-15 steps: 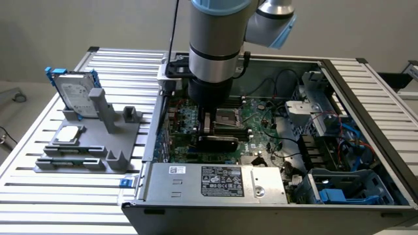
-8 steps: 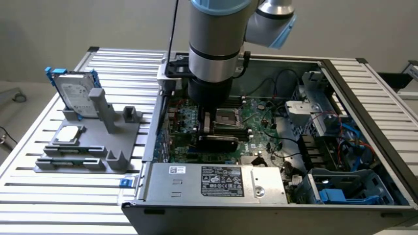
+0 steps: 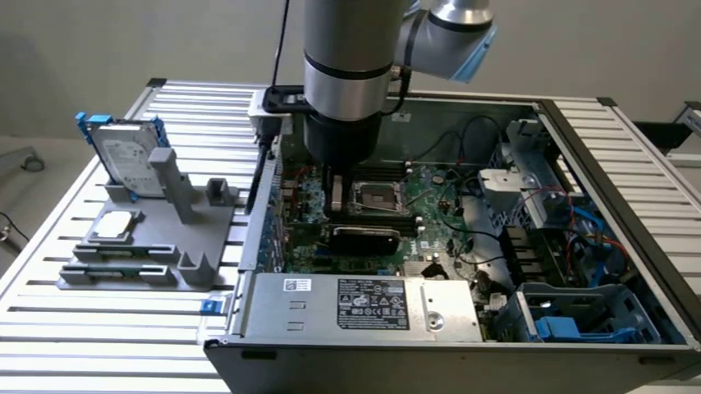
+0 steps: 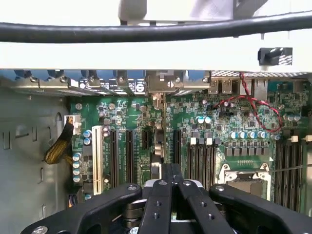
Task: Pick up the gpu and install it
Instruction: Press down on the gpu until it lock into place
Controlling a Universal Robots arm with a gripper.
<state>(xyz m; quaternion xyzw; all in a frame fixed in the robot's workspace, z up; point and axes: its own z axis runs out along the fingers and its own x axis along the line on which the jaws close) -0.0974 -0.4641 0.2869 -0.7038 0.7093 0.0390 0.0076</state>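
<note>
Standing edge-on beneath shut end effector (image 4: 171,187): gpu (image 4: 156,152).

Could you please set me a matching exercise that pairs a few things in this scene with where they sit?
1. silver hard drive with blue frame
2. silver power supply box with white label
3. black-covered gpu card

A. over the green motherboard, under the arm
B. upright in the grey holder, outside the case
C. inside the case, along its edge nearest the exterior camera

Pairs: 1-B, 2-C, 3-A
</note>
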